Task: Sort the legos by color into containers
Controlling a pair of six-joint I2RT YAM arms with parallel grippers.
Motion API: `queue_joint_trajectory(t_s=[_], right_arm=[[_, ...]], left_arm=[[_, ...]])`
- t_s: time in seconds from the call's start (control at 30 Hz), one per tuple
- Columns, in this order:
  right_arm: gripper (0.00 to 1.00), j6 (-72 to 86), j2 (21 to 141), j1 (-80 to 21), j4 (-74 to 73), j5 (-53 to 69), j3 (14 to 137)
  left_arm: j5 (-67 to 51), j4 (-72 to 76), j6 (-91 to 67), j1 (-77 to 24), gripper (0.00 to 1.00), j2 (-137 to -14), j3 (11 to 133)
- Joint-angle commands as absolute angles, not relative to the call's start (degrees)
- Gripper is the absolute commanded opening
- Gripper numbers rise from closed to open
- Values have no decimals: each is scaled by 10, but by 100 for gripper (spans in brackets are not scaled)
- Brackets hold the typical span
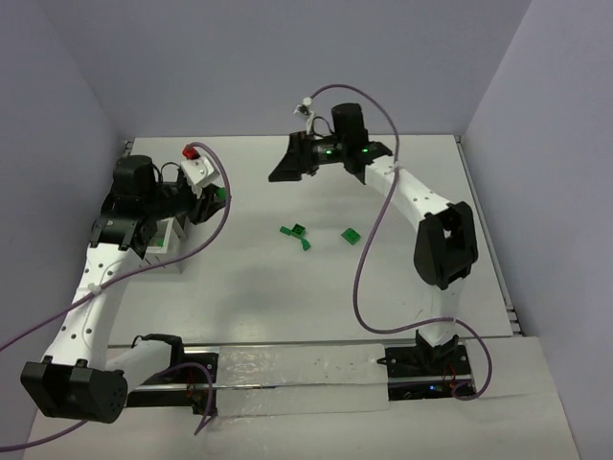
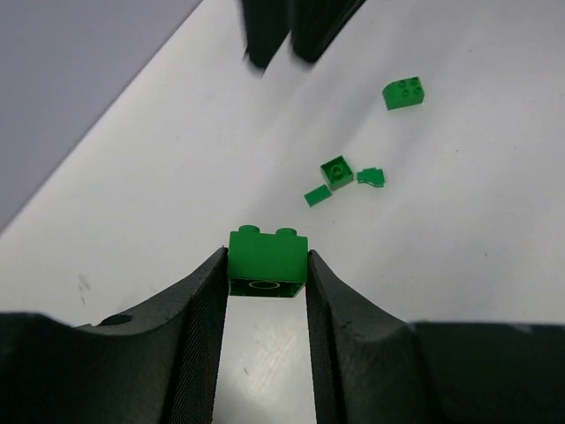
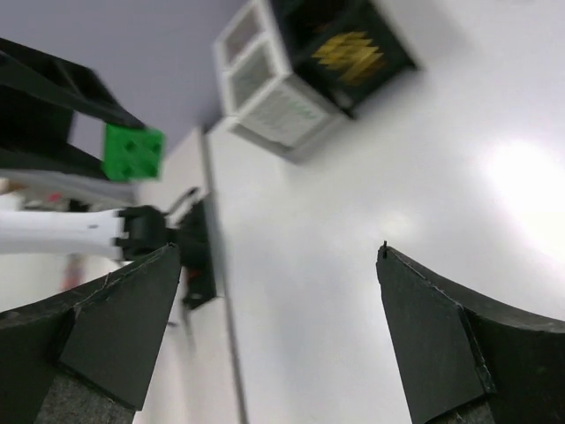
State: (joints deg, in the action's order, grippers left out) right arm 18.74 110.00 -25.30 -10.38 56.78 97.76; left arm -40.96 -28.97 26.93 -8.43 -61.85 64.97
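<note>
My left gripper (image 2: 267,258) is shut on a green lego brick (image 2: 267,265), held by its two sides, studs up, above the table. From the top view this gripper (image 1: 217,199) is at the left with the green brick (image 1: 222,195) at its tip, beside the white slatted container (image 1: 169,240). Loose green legos lie mid-table: a small group (image 1: 298,234) and a single brick (image 1: 351,235). My right gripper (image 1: 284,169) hangs open and empty at the back centre. Its wrist view shows the white box (image 3: 269,84) and a black tray (image 3: 384,66) holding yellow pieces (image 3: 347,51).
The left arm covers much of the white container in the top view. Walls enclose the table at the back and on both sides. In the left wrist view the right gripper's dark fingers (image 2: 291,31) hang beyond the green pieces (image 2: 336,170), with another green brick (image 2: 403,92) to the right.
</note>
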Motion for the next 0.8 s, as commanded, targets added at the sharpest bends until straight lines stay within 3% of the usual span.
queue_joint_trajectory(t_s=[0.0,0.17,0.37,0.77], right_arm=[[100,16,995,-201,-221,465,947],[100,-90,953,-169,-296,389,914],[100,-193,912,-143,-388,283,878],[100,-138,841,-121,-311,284,737]], left_arm=[[-265,-315,138,-66,0,-581,627],[-160,-358,69,3,0,-577,611],[-218,-413,99,132,0,-631,595],[-126,-373,78,151,0,-681,580]])
